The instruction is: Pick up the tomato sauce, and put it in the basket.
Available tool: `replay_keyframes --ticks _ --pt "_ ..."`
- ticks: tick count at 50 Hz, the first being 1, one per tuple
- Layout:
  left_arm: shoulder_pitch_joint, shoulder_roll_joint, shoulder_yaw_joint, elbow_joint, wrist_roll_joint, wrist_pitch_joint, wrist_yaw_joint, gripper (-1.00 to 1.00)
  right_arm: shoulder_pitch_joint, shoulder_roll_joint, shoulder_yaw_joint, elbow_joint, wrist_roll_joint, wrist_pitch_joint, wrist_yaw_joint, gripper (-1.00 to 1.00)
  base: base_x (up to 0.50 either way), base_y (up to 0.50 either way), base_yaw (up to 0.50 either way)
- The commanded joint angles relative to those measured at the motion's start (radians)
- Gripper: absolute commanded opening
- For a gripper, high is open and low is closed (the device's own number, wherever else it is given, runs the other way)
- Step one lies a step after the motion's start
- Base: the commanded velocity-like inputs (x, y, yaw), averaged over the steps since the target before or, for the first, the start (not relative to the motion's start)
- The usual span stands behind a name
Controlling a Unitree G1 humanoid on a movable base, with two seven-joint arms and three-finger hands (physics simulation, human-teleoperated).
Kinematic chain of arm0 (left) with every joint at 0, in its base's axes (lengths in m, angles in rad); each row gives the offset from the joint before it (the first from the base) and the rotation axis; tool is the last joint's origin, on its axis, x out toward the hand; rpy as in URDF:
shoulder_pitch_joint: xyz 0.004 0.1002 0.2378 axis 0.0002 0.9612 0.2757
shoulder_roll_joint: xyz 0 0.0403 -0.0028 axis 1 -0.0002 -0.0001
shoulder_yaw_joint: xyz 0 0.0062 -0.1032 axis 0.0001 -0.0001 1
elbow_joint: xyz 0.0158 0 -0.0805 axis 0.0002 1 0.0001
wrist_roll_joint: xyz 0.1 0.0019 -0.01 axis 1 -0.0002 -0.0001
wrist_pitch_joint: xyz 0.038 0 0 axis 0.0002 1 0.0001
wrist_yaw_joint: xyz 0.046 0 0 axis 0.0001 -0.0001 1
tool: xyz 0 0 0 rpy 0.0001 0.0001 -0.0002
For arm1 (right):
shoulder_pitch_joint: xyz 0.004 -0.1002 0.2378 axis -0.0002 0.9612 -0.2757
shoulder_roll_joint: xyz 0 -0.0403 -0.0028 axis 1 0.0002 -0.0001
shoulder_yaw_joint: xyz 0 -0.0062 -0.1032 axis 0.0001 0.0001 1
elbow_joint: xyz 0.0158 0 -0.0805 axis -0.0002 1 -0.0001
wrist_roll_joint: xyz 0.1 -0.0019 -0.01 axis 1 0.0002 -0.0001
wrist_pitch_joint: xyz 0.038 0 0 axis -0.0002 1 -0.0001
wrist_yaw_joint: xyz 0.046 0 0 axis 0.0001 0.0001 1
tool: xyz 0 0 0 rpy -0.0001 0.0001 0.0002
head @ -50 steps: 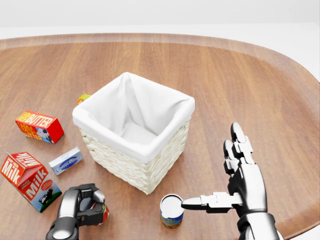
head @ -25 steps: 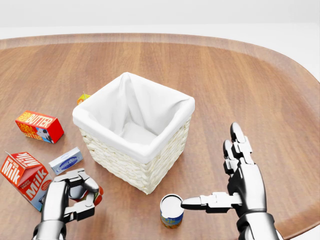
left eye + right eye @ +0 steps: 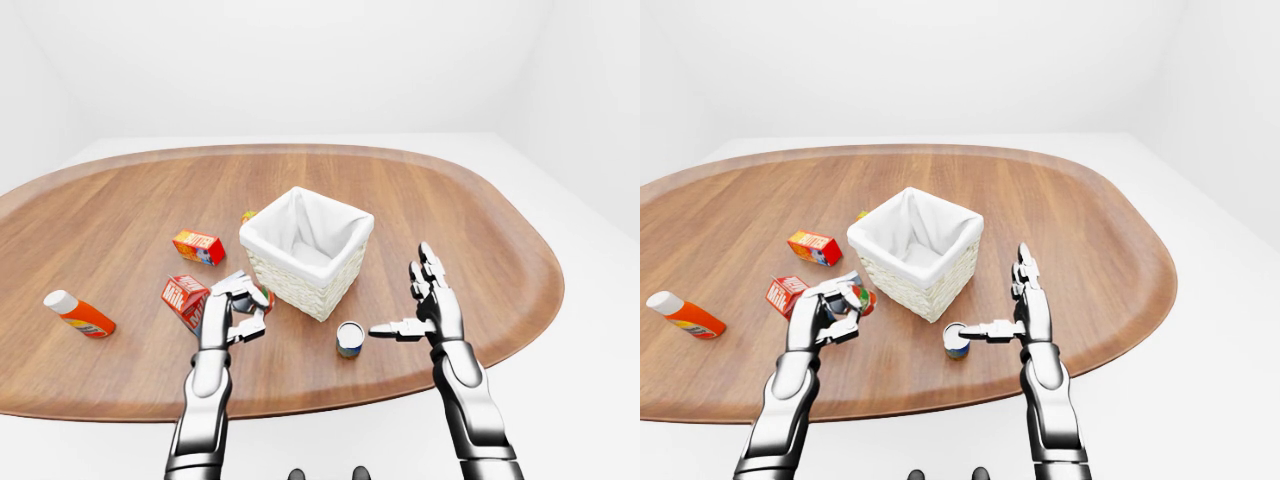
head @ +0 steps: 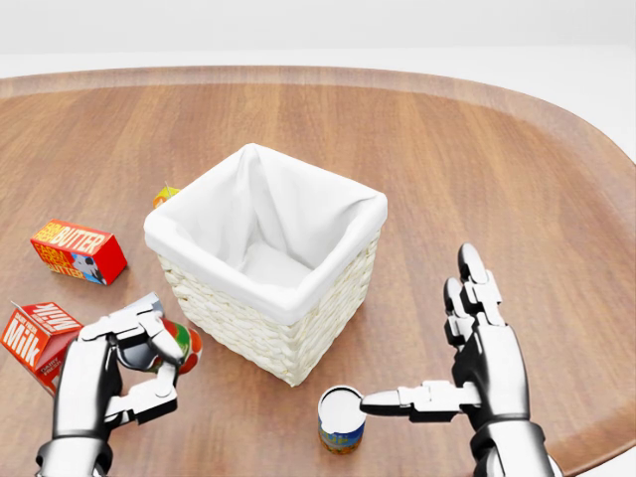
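Note:
The tomato sauce [image 4: 185,349] is a small red can with a green band. My left hand [image 4: 149,360] is shut on it and holds it off the table, just left of the basket's lower left wall. The white-lined wicker basket [image 4: 248,326] stands in the middle of the head view, its top open. My right hand [image 4: 435,350] is open at the lower right, fingers up and thumb pointing left. The thumb tip stands beside a blue and yellow tin [image 4: 341,419].
A milk carton [image 4: 33,343] lies at the left edge, partly behind my left hand, with a butter box [image 4: 78,250] above it. A small orange item [image 4: 165,194] peeks out beside the basket's upper left. An orange bottle [image 3: 80,313] lies far left on the oval wooden table [image 3: 480,230].
My left hand has lifted the tomato sauce from low in the head view up to beside the basket wall, covering the small blue box. The right hand has not moved.

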State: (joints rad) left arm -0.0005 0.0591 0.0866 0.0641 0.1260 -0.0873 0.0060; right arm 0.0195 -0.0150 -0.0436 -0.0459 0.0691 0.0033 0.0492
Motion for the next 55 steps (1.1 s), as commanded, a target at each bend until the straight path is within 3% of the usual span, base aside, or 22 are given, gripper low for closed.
replay_keyframes --ticks 1,8,9,14,18,24,32,39,40,45,55 --pt "0.028 -0.012 -0.001 -0.165 0.015 0.000 -0.027 -0.73 -0.002 -0.002 -0.004 -0.004 0.001 0.006 -0.001 1.00 0.00 0.00 0.00" --pt "-0.012 -0.021 -0.012 -0.389 0.004 0.000 -0.046 -0.74 0.001 -0.003 -0.008 -0.020 0.005 0.017 -0.001 1.00 0.00 0.00 0.00" --pt "-0.021 -0.021 -0.016 -0.421 0.006 0.022 -0.048 -0.73 0.002 -0.002 -0.008 -0.019 0.005 0.015 0.000 1.00 0.00 0.00 0.00" --pt "-0.052 -0.012 -0.015 -0.473 0.011 0.085 -0.058 -0.72 -0.001 -0.002 -0.008 -0.011 0.005 0.008 0.000 1.00 0.00 0.00 0.00" --pt "-0.072 -0.006 -0.009 -0.486 0.016 0.110 -0.065 -0.73 -0.002 -0.001 -0.006 -0.006 0.003 0.006 -0.002 1.00 0.00 0.00 0.00" --pt "-0.129 0.006 -0.007 -0.514 0.032 0.175 -0.073 -0.72 -0.005 -0.001 -0.002 0.004 0.001 0.001 -0.003 1.00 0.00 0.00 0.00" --pt "-0.228 0.022 -0.012 -0.459 0.062 0.175 -0.072 -0.71 -0.007 -0.001 -0.003 0.002 0.003 0.005 -0.004 1.00 0.00 0.00 0.00" --pt "-0.340 0.047 -0.013 -0.288 0.091 0.175 -0.066 -0.79 0.000 0.000 -0.002 -0.001 0.002 0.001 -0.003 1.00 0.00 0.00 0.00" --pt "-0.375 0.054 -0.013 -0.226 0.098 0.155 -0.059 -0.84 0.001 0.000 -0.001 -0.010 0.002 0.009 -0.004 1.00 0.00 0.00 0.00" --pt "-0.462 0.069 -0.010 -0.065 0.104 0.107 -0.042 -1.00 0.001 0.000 -0.002 -0.007 0.003 0.006 -0.003 1.00 0.00 0.00 0.00" --pt "-0.598 0.087 -0.020 0.174 0.134 0.034 -0.016 -1.00 -0.005 -0.001 -0.003 0.000 0.005 0.005 -0.004 1.00 0.00 0.00 0.00"
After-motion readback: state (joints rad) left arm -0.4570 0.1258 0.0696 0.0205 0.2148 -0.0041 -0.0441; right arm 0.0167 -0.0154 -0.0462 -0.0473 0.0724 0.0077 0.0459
